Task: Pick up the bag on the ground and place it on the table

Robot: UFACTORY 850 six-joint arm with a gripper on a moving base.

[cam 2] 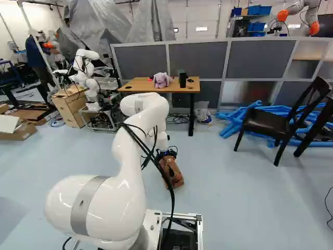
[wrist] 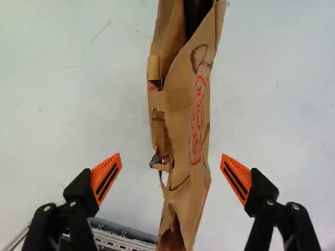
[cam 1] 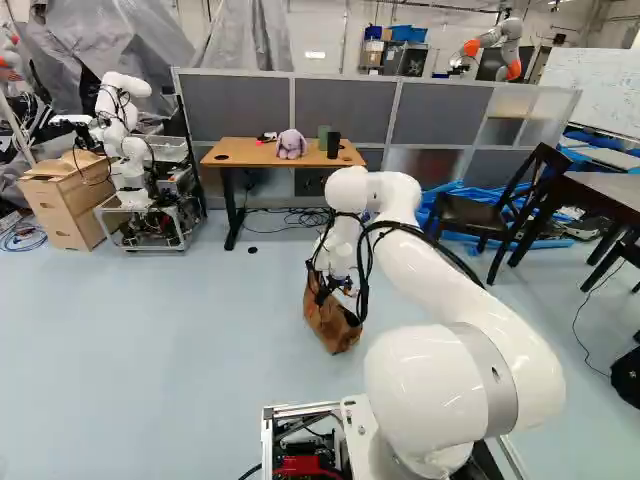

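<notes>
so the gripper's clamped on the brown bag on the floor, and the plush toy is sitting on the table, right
Not quite: the gripper is open, not clamped. The wrist view shows its orange pads apart, one on each side of the brown bag. The bag is on the floor and the plush toy on the table.

This is a robotics lab in a workshop-like room: another robot [cam 1: 126, 150] stands on a metal-framed cart [cam 1: 183, 238] packed with electronics, and an arm with orange joints [cam 1: 508, 42] shows beyond the grey partition panels [cam 1: 340, 110]. Cables [cam 1: 300, 219] run across the pale blue floor [cam 1: 150, 330] by a wood-topped desk [cam 1: 235, 151]; blue tubes [cam 2: 234, 119] lie heaped along the panels, a marked-up whiteboard [cam 1: 600, 85] stands at the right of the left base view, blue bins [cam 2: 254, 10] sit on shelving, and grey plastic sheeting [cam 2: 148, 21] drapes the back.
</notes>
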